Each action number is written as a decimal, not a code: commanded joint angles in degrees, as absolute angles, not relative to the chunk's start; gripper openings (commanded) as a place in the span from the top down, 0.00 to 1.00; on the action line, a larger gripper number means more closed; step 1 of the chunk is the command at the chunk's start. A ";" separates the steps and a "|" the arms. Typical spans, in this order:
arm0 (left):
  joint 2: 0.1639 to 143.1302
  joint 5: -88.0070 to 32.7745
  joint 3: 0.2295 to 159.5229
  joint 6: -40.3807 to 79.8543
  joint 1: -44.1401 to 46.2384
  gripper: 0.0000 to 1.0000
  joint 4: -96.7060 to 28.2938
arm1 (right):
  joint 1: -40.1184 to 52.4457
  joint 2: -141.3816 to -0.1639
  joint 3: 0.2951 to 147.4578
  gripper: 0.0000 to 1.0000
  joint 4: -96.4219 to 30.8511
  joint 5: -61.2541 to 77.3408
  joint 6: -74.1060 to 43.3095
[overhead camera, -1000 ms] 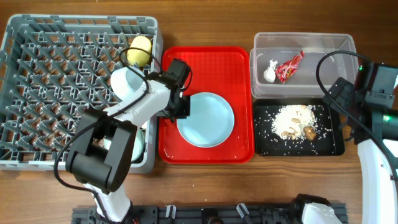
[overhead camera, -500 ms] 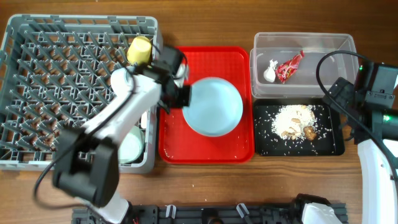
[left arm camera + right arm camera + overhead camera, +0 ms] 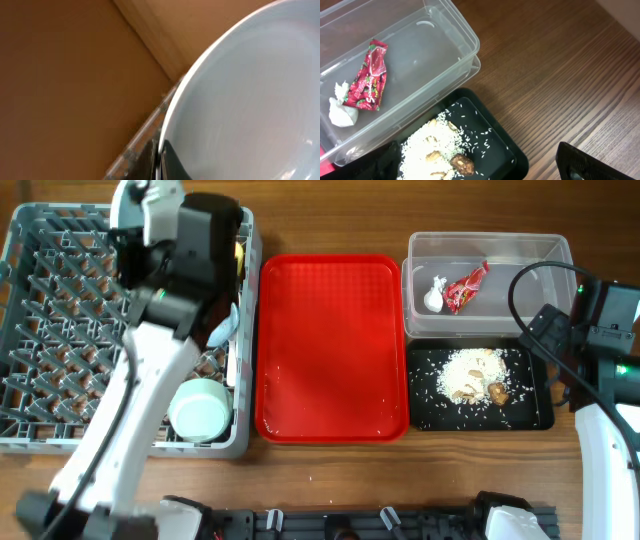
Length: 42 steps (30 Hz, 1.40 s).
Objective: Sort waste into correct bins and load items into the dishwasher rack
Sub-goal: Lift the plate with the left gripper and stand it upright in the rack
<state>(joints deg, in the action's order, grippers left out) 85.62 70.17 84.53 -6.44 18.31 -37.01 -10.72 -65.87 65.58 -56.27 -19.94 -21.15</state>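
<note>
Rack (image 3: 60,300) now under lt. blue plate (image 3: 240,100)

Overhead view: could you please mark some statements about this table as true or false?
1. The flat red plastic tray lies between the large grey plastic lattice rack and the clear plastic rectangular tub. True.
2. The crinkled red snack wrapper lies on the red tray. False: it lies in the tub.
3. The light blue round plate lies on the red tray. False: the left gripper holds it over the rack.
4. The pale green bowl is in the rack. True.
5. The heap of whitish rice-like food scraps sits in the shallow black rectangular tray. True.
</note>
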 commanded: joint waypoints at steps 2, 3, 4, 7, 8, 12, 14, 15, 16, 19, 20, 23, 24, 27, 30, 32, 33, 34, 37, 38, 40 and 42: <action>89.58 75.09 84.53 -16.29 14.35 0.96 -35.00 | -10.79 -65.41 66.08 0.00 -56.18 -20.40 -21.02; 89.93 74.43 84.53 -16.29 12.56 0.96 -34.94 | -10.79 -65.41 66.08 0.00 -56.18 -20.40 -21.04; 90.04 74.43 84.40 -16.27 12.10 0.96 -35.20 | -10.79 -65.41 66.08 0.00 -56.18 -20.40 -21.02; 90.78 74.41 83.48 -16.08 12.36 0.96 -35.70 | -10.79 -65.41 66.08 0.00 -56.16 -20.40 -21.04; 91.37 74.43 82.96 -16.08 12.36 0.96 -35.75 | -10.79 -65.41 66.08 0.00 -56.16 -20.40 -21.02; 92.07 74.46 78.37 -16.08 12.38 0.96 -35.75 | -10.79 -65.41 66.08 0.00 -56.16 -20.40 -21.02; 92.07 74.46 76.58 -16.05 13.19 0.96 -35.79 | -10.79 -65.41 66.08 0.00 -56.16 -20.40 -21.02; 92.07 74.48 75.55 -15.86 14.22 0.96 -35.79 | -10.79 -65.41 66.08 0.00 -56.16 -20.40 -21.02; 92.07 74.46 75.02 -15.81 14.96 0.96 -35.73 | -10.79 -65.43 66.08 0.00 -56.16 -20.40 -21.02; 92.29 74.39 74.83 -14.11 17.32 0.96 -35.73 | -10.79 -65.43 66.08 0.00 -56.18 -20.40 -21.04; 92.51 73.97 74.83 -14.11 17.78 0.96 -35.79 | -10.79 -65.41 66.08 0.00 -56.16 -20.40 -21.04; 93.51 73.95 73.03 -12.43 19.05 0.96 -36.42 | -10.79 -65.43 66.08 0.00 -56.16 -20.40 -21.04; 93.91 73.95 72.53 -10.94 19.07 0.96 -37.06 | -10.79 -65.43 66.08 0.00 -56.18 -20.40 -21.04; 95.35 75.20 71.44 -10.31 18.68 0.96 -36.49 | -10.79 -65.43 66.08 0.00 -56.18 -20.40 -21.04; 95.48 77.23 71.46 -16.93 16.03 0.96 -30.37 | -10.79 -65.41 66.08 0.00 -56.18 -20.40 -21.04; 95.46 79.20 71.46 -23.35 14.33 0.96 -24.45 | -10.79 -65.43 66.08 0.00 -56.16 -20.40 -21.04; 95.46 80.31 71.46 -26.57 13.85 0.96 -21.30 | -10.79 -65.43 66.08 0.00 -56.18 -20.40 -21.04; 95.35 81.32 71.46 -34.98 13.47 0.96 -12.84 | -10.79 -65.43 66.08 0.00 -56.16 -20.40 -21.02; 95.35 81.19 71.46 -40.18 13.54 0.96 -8.32 | -10.79 -65.43 66.08 0.00 -56.16 -20.40 -21.04; 95.37 81.06 71.46 -40.03 13.65 0.96 -8.36 | -10.79 -65.41 66.08 0.00 -56.16 -20.40 -21.04; 95.39 80.47 71.46 -39.16 14.04 0.96 -8.69 | -10.79 -65.41 66.08 0.00 -56.16 -20.40 -21.04; 95.39 78.41 71.46 -36.27 14.92 0.96 -13.10 | -10.79 -65.43 66.08 0.00 -56.16 -20.40 -21.04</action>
